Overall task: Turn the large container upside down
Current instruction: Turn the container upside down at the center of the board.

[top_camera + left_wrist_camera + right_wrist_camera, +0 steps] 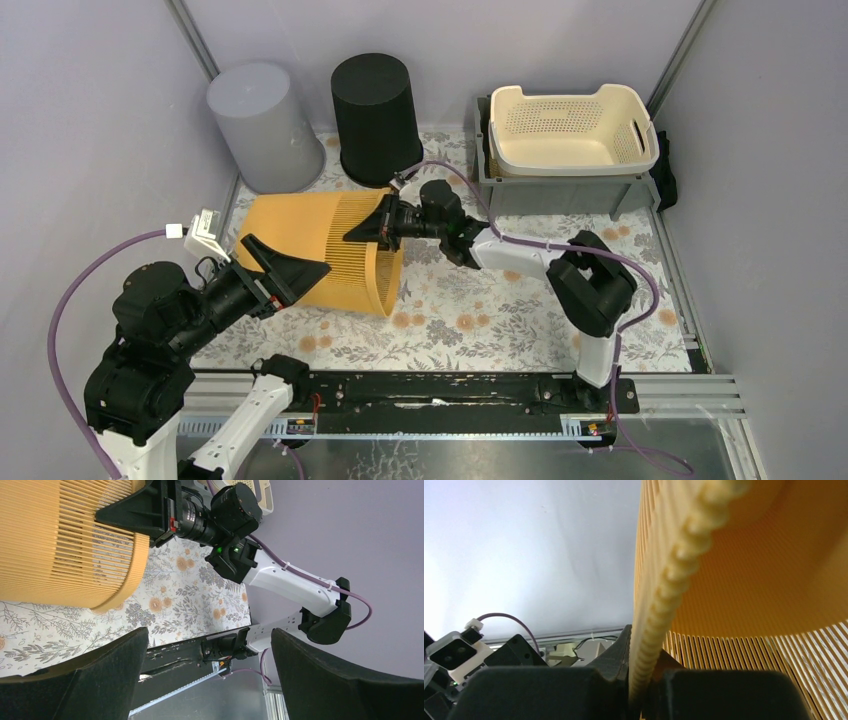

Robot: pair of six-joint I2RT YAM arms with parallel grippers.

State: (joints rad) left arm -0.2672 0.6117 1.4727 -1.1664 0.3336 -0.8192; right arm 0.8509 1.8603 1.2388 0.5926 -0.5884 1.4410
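The large container is an orange slatted basket lying on its side on the floral table, its mouth facing right. My right gripper is shut on the upper part of its rim. The rim runs between the two fingers, one outside the wall and one inside. My left gripper is open at the basket's near side with nothing between its fingers. In the left wrist view the basket fills the upper left, with the right gripper clamped on its edge.
An upturned grey bin and an upturned black bin stand at the back. A cream perforated basket sits in a grey crate at back right. A black rail runs along the near edge.
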